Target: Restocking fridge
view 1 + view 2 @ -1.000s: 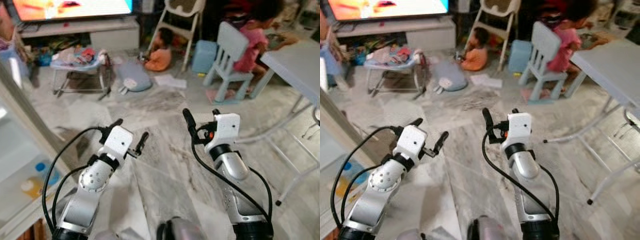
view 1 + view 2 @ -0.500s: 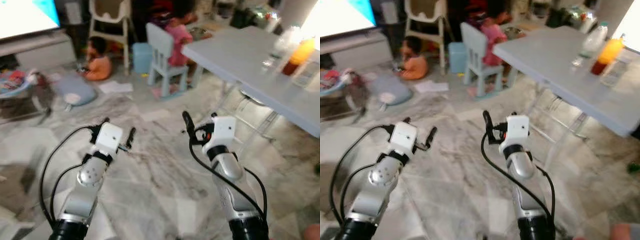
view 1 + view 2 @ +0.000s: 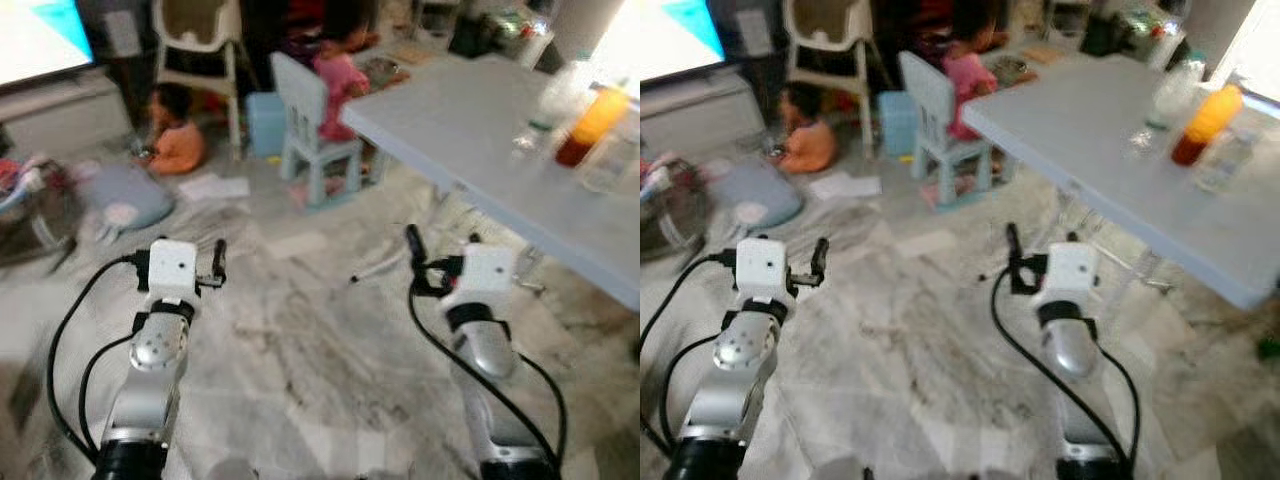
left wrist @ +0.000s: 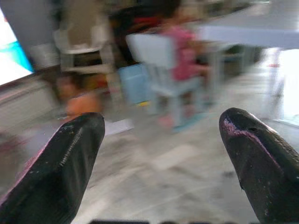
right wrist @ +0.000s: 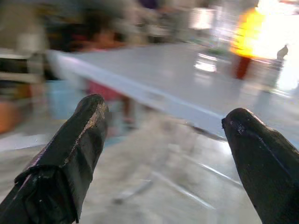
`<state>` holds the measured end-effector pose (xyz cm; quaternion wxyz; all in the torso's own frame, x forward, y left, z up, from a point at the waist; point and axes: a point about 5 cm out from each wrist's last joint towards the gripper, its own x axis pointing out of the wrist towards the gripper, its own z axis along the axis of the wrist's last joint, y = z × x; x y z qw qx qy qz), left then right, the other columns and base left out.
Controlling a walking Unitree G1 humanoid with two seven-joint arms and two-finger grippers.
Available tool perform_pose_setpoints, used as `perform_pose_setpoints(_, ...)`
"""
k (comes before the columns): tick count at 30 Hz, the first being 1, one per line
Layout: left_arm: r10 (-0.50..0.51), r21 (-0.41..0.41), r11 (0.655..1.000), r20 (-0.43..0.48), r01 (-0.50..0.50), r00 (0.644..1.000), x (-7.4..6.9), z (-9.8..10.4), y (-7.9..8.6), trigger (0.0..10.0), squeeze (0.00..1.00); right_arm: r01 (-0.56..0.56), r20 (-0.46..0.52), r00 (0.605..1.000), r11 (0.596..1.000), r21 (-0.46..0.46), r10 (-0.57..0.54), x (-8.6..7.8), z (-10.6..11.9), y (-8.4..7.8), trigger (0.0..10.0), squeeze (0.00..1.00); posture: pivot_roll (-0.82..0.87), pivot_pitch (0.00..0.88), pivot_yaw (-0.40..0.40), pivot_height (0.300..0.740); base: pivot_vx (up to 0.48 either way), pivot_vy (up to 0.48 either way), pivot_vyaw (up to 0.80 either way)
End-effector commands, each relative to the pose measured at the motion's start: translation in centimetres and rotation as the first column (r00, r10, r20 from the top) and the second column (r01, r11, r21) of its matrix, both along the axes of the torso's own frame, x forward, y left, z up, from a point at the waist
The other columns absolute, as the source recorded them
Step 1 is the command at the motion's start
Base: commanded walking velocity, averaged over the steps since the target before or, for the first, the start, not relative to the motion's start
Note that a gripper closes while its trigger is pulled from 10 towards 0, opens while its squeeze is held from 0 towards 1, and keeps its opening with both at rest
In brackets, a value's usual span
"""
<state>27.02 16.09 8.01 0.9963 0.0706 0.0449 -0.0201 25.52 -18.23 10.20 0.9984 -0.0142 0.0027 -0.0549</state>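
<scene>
Both arms are raised before me over the marble floor. My left gripper [image 3: 176,252] is open with nothing between its fingers [image 4: 60,163]. My right gripper [image 3: 443,243] is open too and empty, and its fingers [image 5: 70,154] point toward a grey table [image 3: 470,125] at the right. On that table stand an orange-topped bottle of dark liquid [image 3: 588,125], a clear bottle [image 3: 535,125] and another clear container [image 3: 612,160]. The orange-topped bottle [image 5: 245,37] is blurred in the right wrist view.
A person in pink [image 3: 340,75] sits on a small pale-blue chair [image 3: 305,115] at the table's far end. A child in orange [image 3: 178,140] sits on the floor beside a high chair [image 3: 195,45]. A grey cushion [image 3: 120,195] and a lit screen [image 3: 35,35] are at the left.
The camera has swung to the right: the white unit at the left is gone from view and the table with bottles has come in. Both grippers stay raised and open.
</scene>
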Motion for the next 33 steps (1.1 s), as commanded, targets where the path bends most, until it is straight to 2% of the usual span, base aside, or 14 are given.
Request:
perform_pose_setpoints(1,-0.052,-0.002,0.999,0.013,0.052,0.999,0.1,0.2,-0.9,10.0,0.00,0.010,0.014,1.000,1.000,0.006,-0.010,0.2,0.5,-0.1,10.0,0.00,0.02,0.000,-0.025,0.740,0.480,0.000,-0.80)
perform_pose_setpoints(7,-0.061,-0.017,0.998,0.036,0.062,0.997,1.0,0.8,-1.6,10.0,0.00,-0.008,0.028,1.000,1.000,-0.004,0.008,0.4,0.8,0.4,10.0,0.00,0.02,0.000,-0.026,0.740,0.480,0.000,-0.80)
perform_pose_setpoints(16,-0.062,-0.017,0.998,0.040,0.063,0.997,1.3,1.0,-1.5,10.0,0.00,-0.029,0.033,0.999,1.000,-0.012,0.029,0.7,0.9,0.8,10.0,0.00,0.02,0.000,-0.027,0.740,0.464,0.000,-0.80)
perform_pose_setpoints(21,-0.068,-0.013,0.998,0.048,0.068,0.997,1.4,1.0,-1.7,10.0,0.00,-0.077,0.050,0.996,0.997,-0.018,0.077,0.8,1.2,1.4,10.0,0.00,0.02,0.000,-0.025,0.740,0.433,0.000,0.00)
perform_pose_setpoints(25,-0.069,-0.012,0.997,0.060,0.070,0.996,1.6,1.1,-1.8,10.0,0.00,-0.097,0.061,0.993,0.994,-0.047,0.100,0.8,1.5,1.5,10.0,0.00,0.01,0.000,-0.026,0.740,0.367,0.307,0.00)
perform_pose_setpoints(33,-0.068,-0.007,0.998,0.073,0.069,0.995,1.7,1.3,-1.8,10.0,0.00,-0.109,0.056,0.992,0.993,-0.046,0.111,1.1,1.4,1.8,10.0,0.00,0.02,0.000,-0.032,0.740,0.293,0.379,0.00)
